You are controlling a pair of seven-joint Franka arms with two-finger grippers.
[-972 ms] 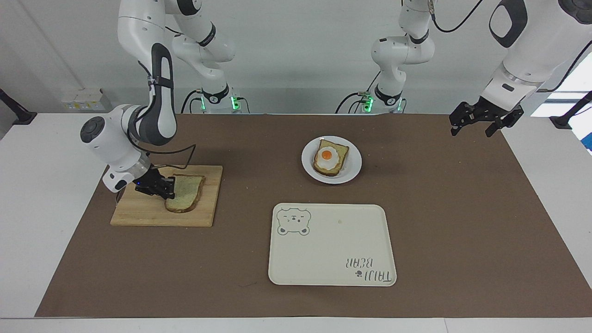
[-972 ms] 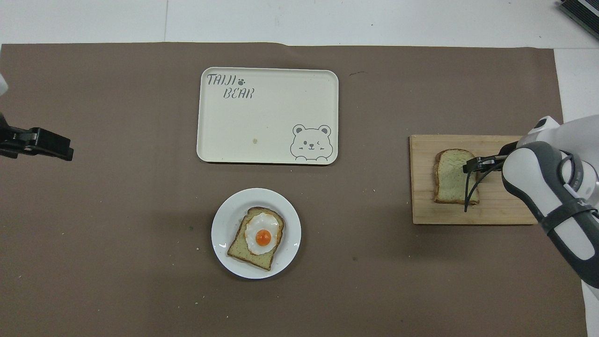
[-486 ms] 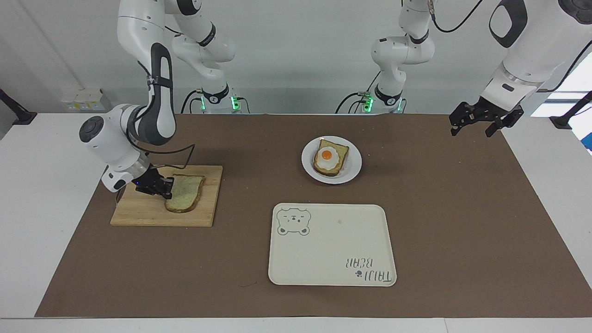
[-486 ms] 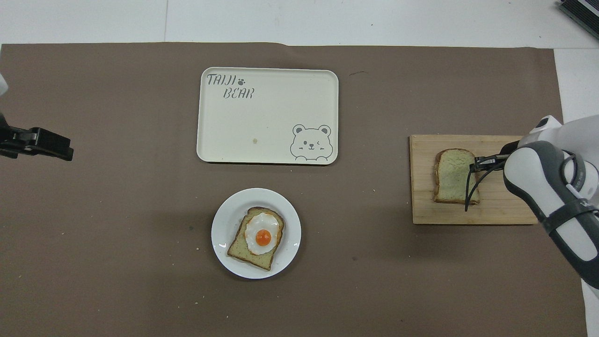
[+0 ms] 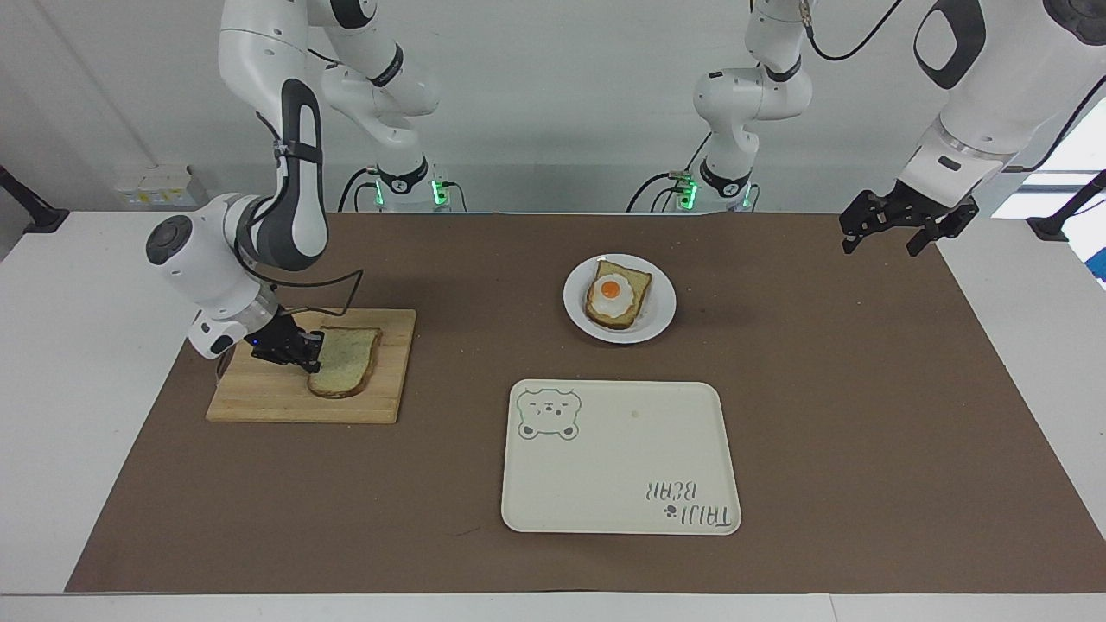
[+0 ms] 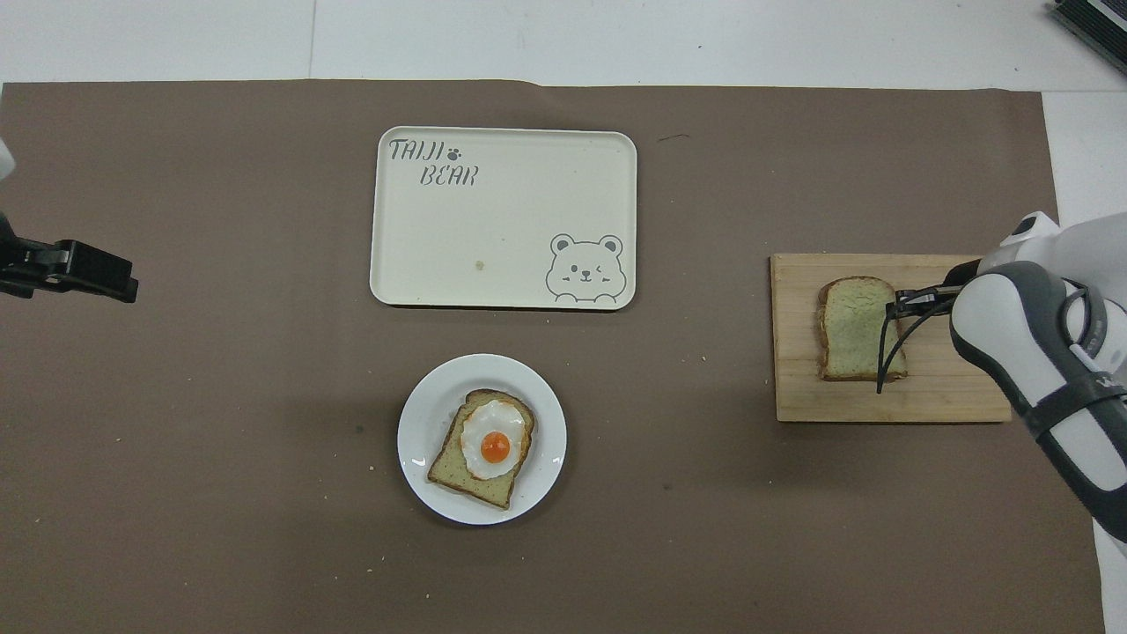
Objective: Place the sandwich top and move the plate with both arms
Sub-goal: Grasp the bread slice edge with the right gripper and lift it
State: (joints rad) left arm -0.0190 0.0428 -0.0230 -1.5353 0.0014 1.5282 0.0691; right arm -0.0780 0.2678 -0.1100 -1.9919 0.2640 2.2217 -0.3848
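Pinching one edge of the sandwich top [image 5: 346, 361] on the cutting board [image 5: 259, 399], the right gripper [image 5: 313, 352] is closed on it (overhead, its arm hides the grip). The left gripper [image 5: 890, 231] waits spread wide over the desk's [image 5: 864, 389] end.

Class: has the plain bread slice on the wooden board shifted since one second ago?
Yes, slightly: the bread slice has slid toward the right gripper, against the fixed cutting board.

right gripper [image 5: 313, 352] clamps sandwich top [image 5: 346, 361] edge
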